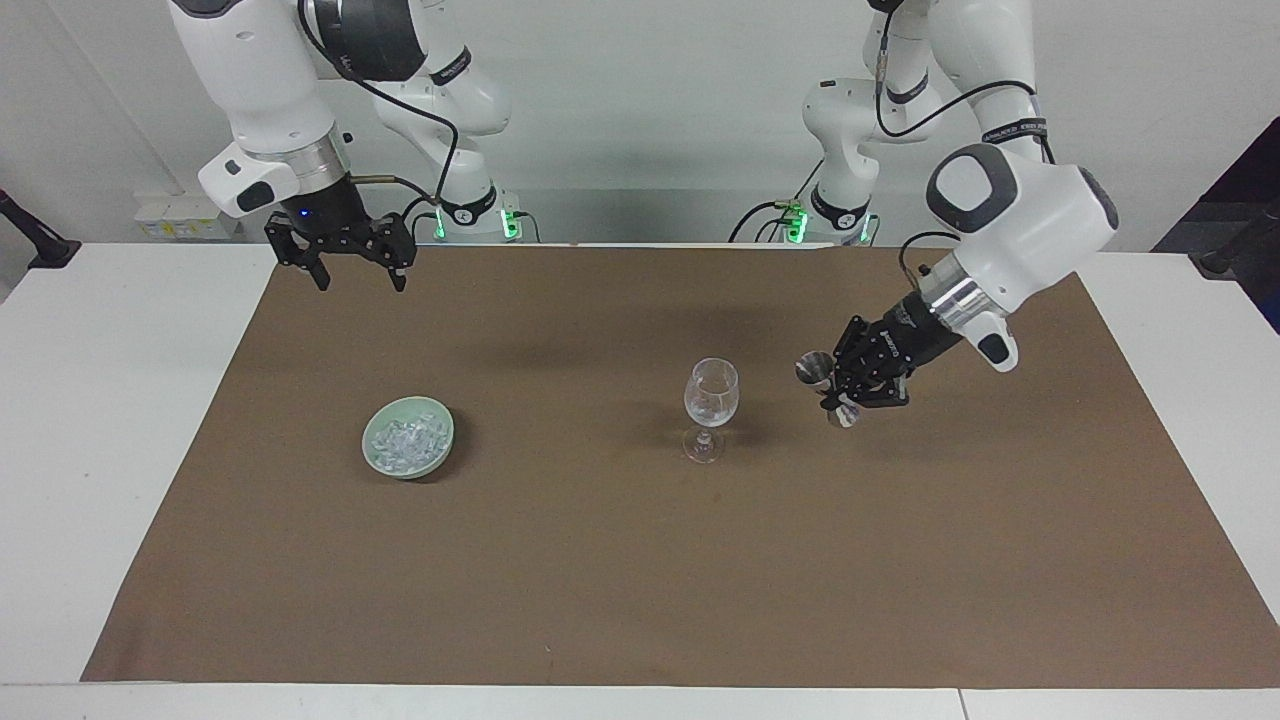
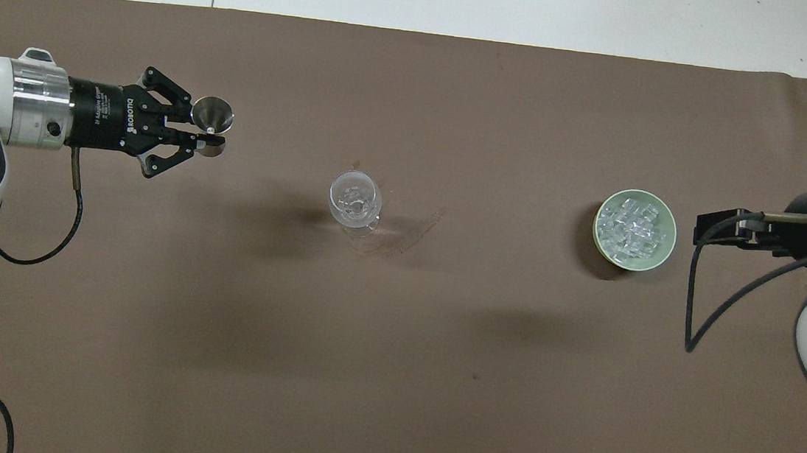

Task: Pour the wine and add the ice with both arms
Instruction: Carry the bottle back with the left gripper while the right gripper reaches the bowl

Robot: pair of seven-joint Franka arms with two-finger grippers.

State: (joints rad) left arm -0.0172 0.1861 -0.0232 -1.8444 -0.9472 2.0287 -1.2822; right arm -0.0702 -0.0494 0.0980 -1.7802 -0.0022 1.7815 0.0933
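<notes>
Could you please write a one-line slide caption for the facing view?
Left gripper holds a metal jigger beside the stemmed glass; right gripper waits open, bowl of ice untouched.

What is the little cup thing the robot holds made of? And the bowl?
The jigger in the left gripper looks like polished metal: silvery and mirror-bright. The bowl looks like glazed ceramic, pale green and smooth, though plastic is possible.

We see the left gripper (image 2: 206, 139) at nine o'clock clamping a steel jigger (image 2: 212, 115), the wine glass (image 2: 355, 200) at centre, the ice (image 2: 633, 226) bowl (image 2: 656, 257) at three o'clock.
</notes>
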